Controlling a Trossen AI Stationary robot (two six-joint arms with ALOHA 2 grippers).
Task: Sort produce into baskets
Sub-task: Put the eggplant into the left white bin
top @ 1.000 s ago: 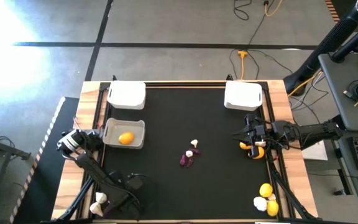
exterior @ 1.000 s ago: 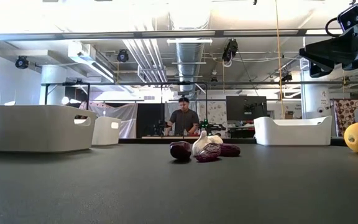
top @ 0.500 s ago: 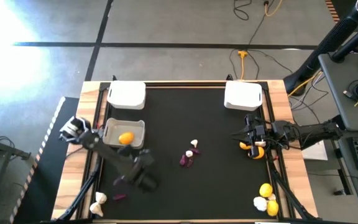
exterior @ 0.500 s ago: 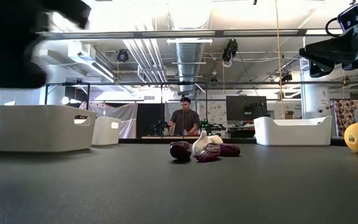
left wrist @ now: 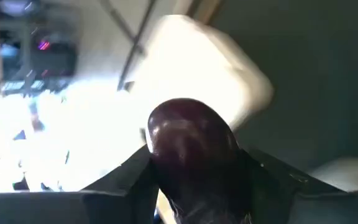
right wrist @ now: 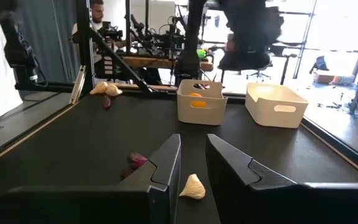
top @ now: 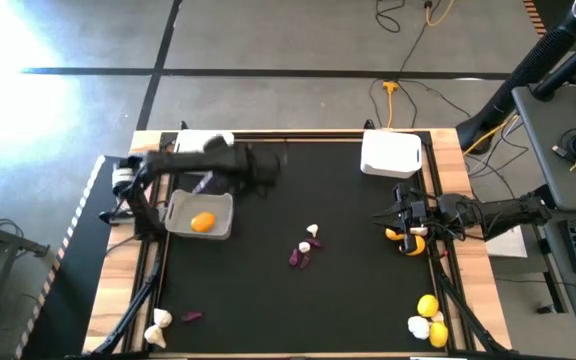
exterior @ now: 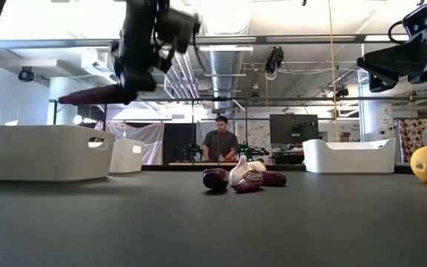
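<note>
My left gripper [top: 208, 180] hangs blurred over the table's far left, shut on a dark purple piece [left wrist: 191, 146], between the far-left basket [top: 200, 150] and the near-left basket [top: 218, 205]. A lemon [top: 203, 222] lies in the near-left basket. My right gripper [top: 398, 216] is open and empty at the right edge, over another lemon [top: 409, 242]. A garlic bulb [top: 312, 232] and purple pieces [top: 300, 257] lie at the table's middle. My left gripper pinches the purple piece between its two fingers [left wrist: 132, 177]. The piece's rounded end [left wrist: 188, 127] sticks out past the fingertips. The piece is lifted clear, high above the table in the low view [exterior: 87, 95], lying nearly level.
A third basket [top: 391, 155] stands at the far right. A garlic bulb [top: 158, 322] and a purple piece [top: 192, 316] lie at the near left corner. Lemons and garlic [top: 428, 318] lie at the near right corner. A person [exterior: 220, 142] stands beyond the table.
My left gripper has risen from the near left corner with the purple piece and swung quickly toward the far edge, ending over the left baskets. The piece is lifted clear of the table. My right arm has kept still.
</note>
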